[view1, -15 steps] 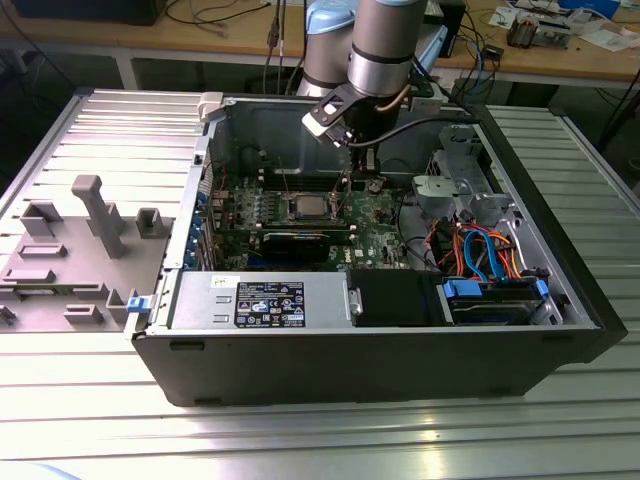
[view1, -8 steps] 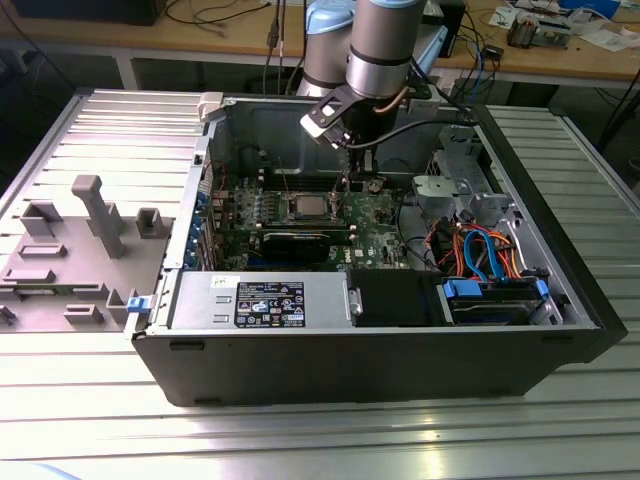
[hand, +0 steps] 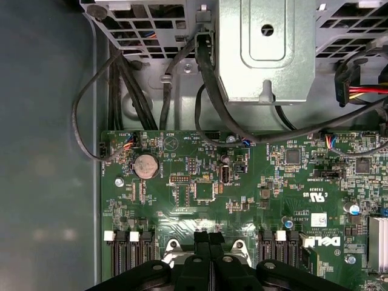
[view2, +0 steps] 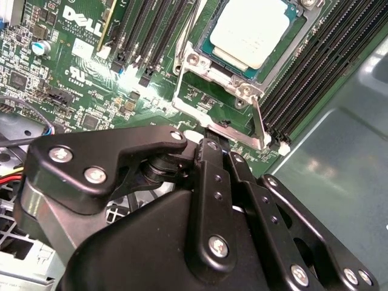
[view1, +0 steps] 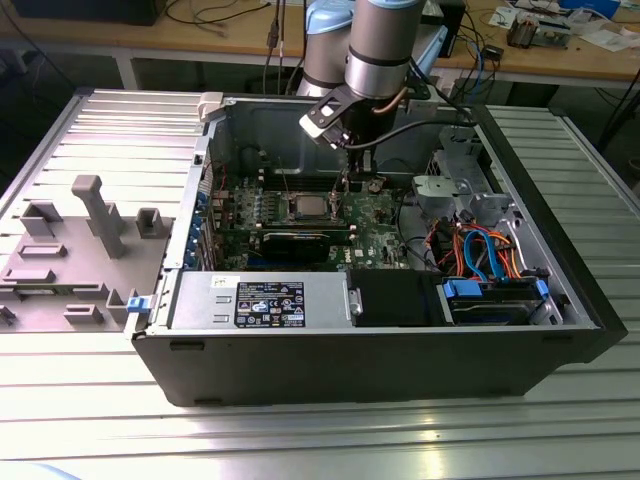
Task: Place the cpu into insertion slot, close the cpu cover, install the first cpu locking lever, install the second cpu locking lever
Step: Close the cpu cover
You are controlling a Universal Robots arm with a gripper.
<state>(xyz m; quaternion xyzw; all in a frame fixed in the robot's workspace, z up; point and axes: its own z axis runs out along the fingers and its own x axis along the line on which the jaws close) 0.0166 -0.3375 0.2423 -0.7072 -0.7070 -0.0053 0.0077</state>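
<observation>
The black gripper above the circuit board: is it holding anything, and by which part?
Nothing visibly held: the gripper has its fingers shut together, tips beside the cpu cover's edge.

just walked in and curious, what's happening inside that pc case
A robot arm is reaching down into an open computer case. Its gripper is shut and sits low over the green board, right at the edge of the socket. The chip already lies in the socket, and the metal cover frame is raised open. A thin silver lever runs beside the gripper.
</observation>
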